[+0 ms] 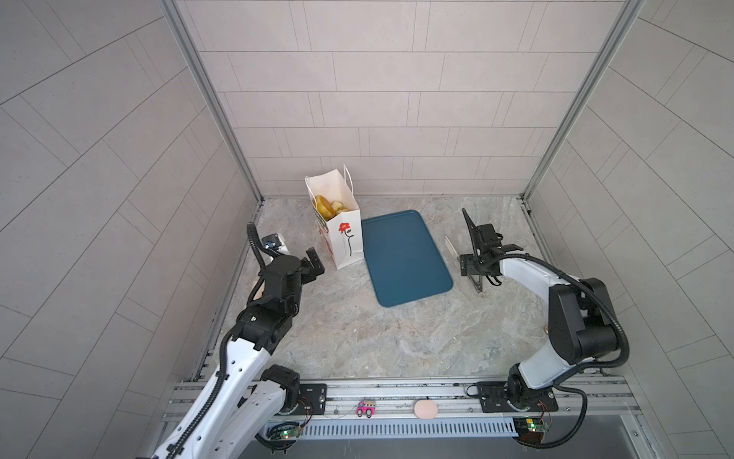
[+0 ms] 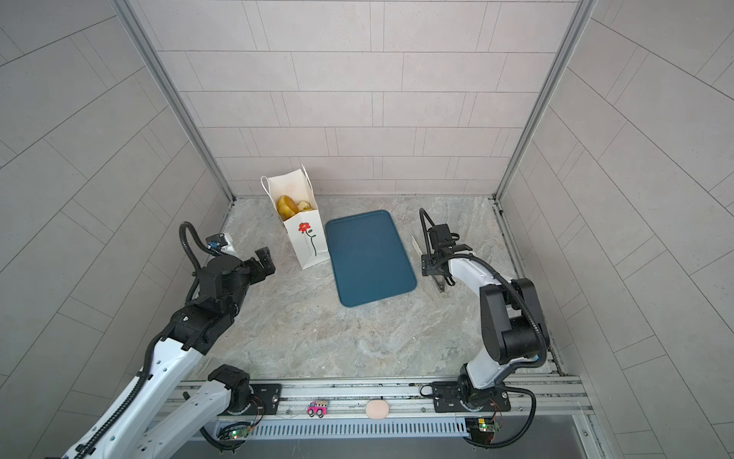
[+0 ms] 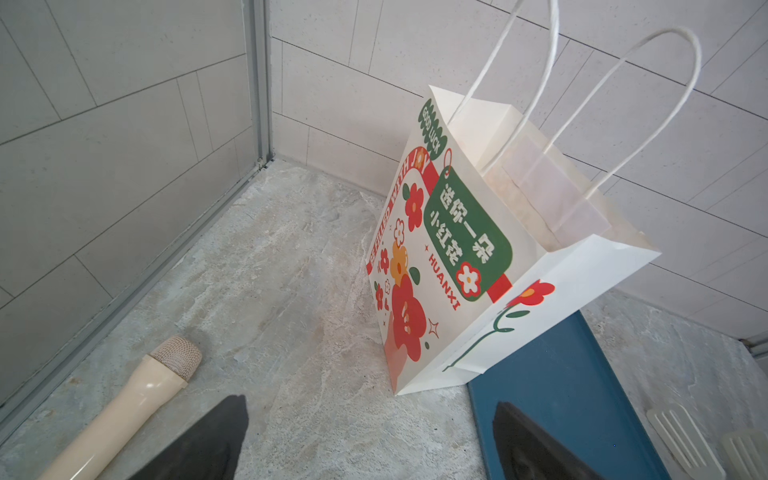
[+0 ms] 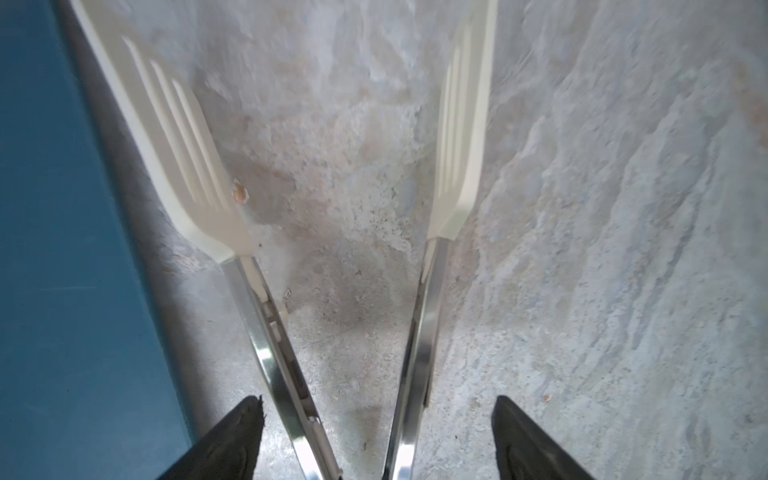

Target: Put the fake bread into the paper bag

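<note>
Left gripper [image 1: 314, 263]: in both top views, jaws spread, empty, near paper bag [image 1: 341, 238].
Fake bread [image 1: 326, 204]: glossy, golden, inside bag; likely light, rigid, slippery; clasp across middle.
Paper bag: left wrist view; thin creasable paper, standing just beside blue tray [image 3: 561, 395].
Right gripper [image 4: 374, 419]: right wrist view; jaws parted astride steel tongs [image 4: 274, 332], unclamped.

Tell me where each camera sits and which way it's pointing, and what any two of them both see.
Top views: high over the front rail, looking down and back at table, bag and tray; left arm and right arm show.
Left wrist: low, facing the bag and back-left corner; the open left gripper shows.
Right wrist: close over the table, looking along the tongs; the open right gripper straddles them.
Shared: both wrist views catch tray and tongs.
</note>
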`<state>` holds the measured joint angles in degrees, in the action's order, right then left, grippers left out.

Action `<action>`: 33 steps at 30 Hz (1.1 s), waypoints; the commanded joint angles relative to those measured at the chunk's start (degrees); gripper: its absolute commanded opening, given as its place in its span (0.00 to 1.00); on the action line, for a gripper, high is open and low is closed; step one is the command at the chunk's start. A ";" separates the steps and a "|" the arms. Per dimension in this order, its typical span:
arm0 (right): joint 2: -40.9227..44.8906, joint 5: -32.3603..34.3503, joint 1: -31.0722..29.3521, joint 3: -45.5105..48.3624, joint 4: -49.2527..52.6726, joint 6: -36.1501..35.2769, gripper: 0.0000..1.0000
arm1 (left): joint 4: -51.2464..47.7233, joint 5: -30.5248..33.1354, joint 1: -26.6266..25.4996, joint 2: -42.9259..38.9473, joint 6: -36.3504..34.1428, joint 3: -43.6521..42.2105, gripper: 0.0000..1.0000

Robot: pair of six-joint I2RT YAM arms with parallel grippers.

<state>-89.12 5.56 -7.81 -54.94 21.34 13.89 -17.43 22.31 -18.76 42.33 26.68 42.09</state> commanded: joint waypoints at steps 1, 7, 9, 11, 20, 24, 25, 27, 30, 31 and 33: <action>5.28 2.11 0.26 3.89 -9.01 -2.50 0.88 | -0.41 5.57 0.11 -0.19 -0.98 -0.17 1.00; 12.44 2.98 0.17 13.13 -23.14 -6.25 0.88 | 0.01 12.53 0.30 0.56 -1.34 -3.36 1.00; 13.90 4.43 0.24 16.62 -28.80 -7.30 0.88 | 1.55 15.08 0.48 1.19 -1.54 -5.04 1.00; 14.62 6.40 0.26 19.15 -34.59 -8.47 0.88 | 4.43 16.72 0.80 1.79 -1.91 -7.17 1.00; 13.16 12.15 0.24 29.95 -53.37 -12.22 0.87 | 21.25 20.39 1.89 8.95 -10.26 -15.04 1.00; 10.97 12.93 0.28 31.24 -57.77 -13.35 0.86 | 29.12 21.86 2.09 11.79 -13.13 -18.33 1.00; 10.45 13.13 0.34 31.29 -58.68 -13.15 0.86 | 30.62 22.53 2.36 12.88 -13.30 -18.83 1.00; 9.11 12.74 0.23 31.60 -60.59 -13.34 0.86 | 32.99 23.04 2.65 15.21 -13.76 -19.36 1.00; 5.45 12.77 0.34 32.27 -64.77 -13.34 0.86 | 37.54 24.16 3.02 19.01 -14.51 -19.80 1.00; 4.90 12.47 0.51 31.81 -64.57 -13.37 0.86 | 40.01 24.17 3.12 20.54 -15.36 -20.06 1.00; 4.82 11.15 1.33 31.29 -63.24 -12.57 0.86 | 46.07 24.57 3.36 23.88 -17.07 -20.81 1.00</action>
<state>-83.90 16.91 -7.42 -23.55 -39.03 1.32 17.98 44.23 -16.03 63.48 12.27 22.68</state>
